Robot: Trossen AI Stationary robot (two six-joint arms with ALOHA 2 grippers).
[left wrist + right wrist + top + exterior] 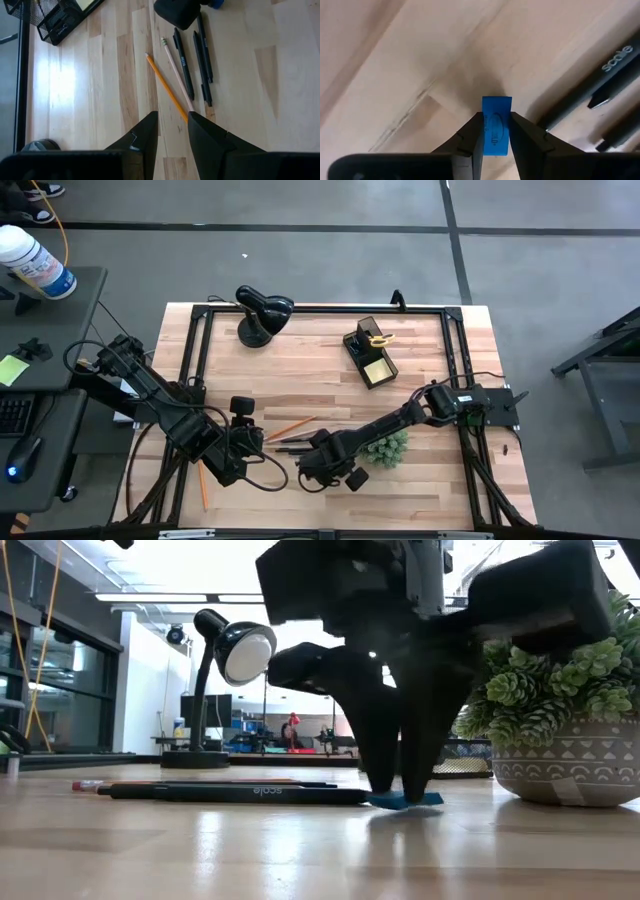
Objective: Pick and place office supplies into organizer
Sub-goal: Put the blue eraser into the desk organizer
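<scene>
Progress looks partial: the organizer (368,353) already holds the yellow-handled scissors (378,338) in its tall compartment and the yellow sticky-note pad (377,368) in its lower tray, well apart from both sets of jaws. Whether anything else sits inside cannot be made out.

Loose items remain on the desk (430,490). The right gripper (495,134) is down at the desk surface with its jaws closed on a small blue item (496,125), which in the low view appears to be touching the wood, so I judge the grasp made but the lift not yet begun. Just beside those jaws lie the black pens (192,60), and next to them two pencils (167,90), all untouched.

The left gripper (172,131) hangs with its jaws parted and holding nothing, one pencil's near end lying on the desk well below them. Another pencil (203,486) lies apart near the desk's front edge.

My estimate: two items stored, one in hand, pens and pencils left.
</scene>
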